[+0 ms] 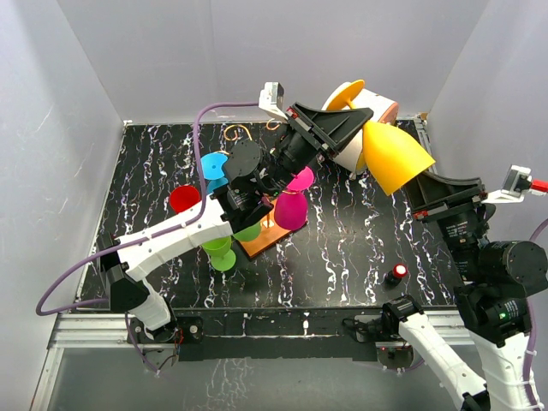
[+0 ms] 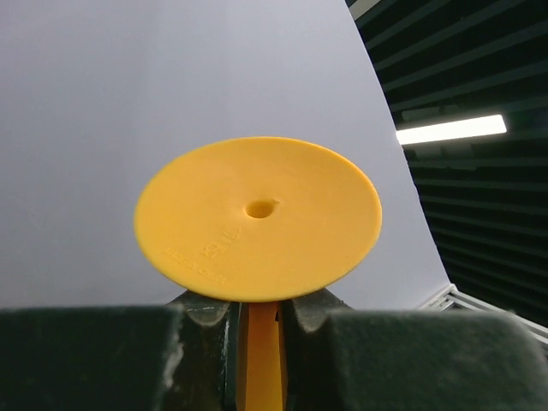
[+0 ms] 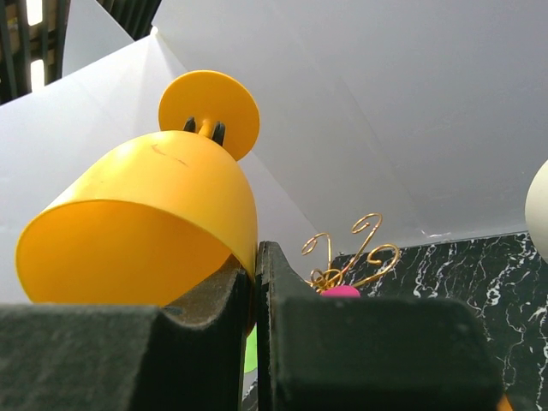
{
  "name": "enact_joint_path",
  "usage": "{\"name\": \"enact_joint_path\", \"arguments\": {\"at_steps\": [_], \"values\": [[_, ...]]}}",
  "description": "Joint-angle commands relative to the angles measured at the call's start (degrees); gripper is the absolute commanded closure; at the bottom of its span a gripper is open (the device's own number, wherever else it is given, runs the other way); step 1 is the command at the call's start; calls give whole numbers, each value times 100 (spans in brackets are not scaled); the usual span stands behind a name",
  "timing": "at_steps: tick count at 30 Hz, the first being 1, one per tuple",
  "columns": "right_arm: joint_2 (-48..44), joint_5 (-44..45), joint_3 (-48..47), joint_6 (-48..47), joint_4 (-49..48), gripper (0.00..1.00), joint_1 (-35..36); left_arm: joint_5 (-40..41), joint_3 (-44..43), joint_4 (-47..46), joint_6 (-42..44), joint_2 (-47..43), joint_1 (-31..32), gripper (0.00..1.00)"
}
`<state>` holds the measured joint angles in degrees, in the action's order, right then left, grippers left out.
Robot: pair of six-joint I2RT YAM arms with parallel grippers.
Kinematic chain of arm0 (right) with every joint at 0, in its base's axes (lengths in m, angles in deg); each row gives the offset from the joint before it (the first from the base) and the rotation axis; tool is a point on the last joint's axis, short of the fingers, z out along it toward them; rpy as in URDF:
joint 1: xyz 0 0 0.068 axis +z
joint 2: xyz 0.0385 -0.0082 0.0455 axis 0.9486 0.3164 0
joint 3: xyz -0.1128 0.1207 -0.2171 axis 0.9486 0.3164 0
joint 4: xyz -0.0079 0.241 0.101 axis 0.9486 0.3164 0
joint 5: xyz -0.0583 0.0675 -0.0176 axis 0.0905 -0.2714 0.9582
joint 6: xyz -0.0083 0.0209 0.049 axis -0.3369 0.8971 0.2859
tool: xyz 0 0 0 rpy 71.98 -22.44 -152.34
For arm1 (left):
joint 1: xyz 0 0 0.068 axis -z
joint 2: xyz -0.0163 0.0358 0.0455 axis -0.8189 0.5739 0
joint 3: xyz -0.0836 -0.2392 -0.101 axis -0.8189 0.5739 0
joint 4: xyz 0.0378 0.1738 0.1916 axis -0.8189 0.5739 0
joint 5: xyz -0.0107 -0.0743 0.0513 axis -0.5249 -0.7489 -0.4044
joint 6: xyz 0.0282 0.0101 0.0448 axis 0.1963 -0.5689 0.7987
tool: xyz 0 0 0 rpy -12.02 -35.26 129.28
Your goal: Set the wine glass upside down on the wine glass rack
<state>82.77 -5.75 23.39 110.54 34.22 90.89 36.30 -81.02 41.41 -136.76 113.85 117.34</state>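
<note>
A yellow wine glass (image 1: pixel 396 154) is held in the air above the table's back right, tilted, its foot (image 1: pixel 342 92) pointing up and back. My left gripper (image 1: pixel 358 116) is shut on its stem just below the foot; in the left wrist view the foot (image 2: pixel 257 218) fills the middle and the stem (image 2: pixel 261 360) sits between the fingers. My right gripper (image 1: pixel 419 184) is shut on the bowl's rim (image 3: pixel 145 223). The wine glass rack (image 3: pixel 351 257) shows gold scrolls; its wooden base (image 1: pixel 270 240) lies under my left arm.
Coloured glasses surround the rack: red (image 1: pixel 184 199), blue (image 1: pixel 214 164), green (image 1: pixel 221 253) and magenta (image 1: pixel 289 210). A large white cylinder (image 1: pixel 351 150) lies at the back behind the yellow glass. A small red-topped knob (image 1: pixel 396 274) sits near the front right.
</note>
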Motion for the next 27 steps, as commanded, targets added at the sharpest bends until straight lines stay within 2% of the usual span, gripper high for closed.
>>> {"name": "enact_joint_path", "arguments": {"at_steps": [1,7,12,19,27], "values": [[187,-415,-327,-447,404,92,18,126,13,-404,401,-240,12,100],[214,-193,-706,-679,810,52,17,365,181,-497,928,-470,12,100],[181,-64,-861,-890,1166,34,16,650,393,-558,1485,-753,12,100],[58,302,-1098,-1349,1987,22,17,797,750,-786,2515,-1149,12,100],[677,726,-2450,-1210,2919,22,17,255,708,-571,3360,-1014,12,100]]}}
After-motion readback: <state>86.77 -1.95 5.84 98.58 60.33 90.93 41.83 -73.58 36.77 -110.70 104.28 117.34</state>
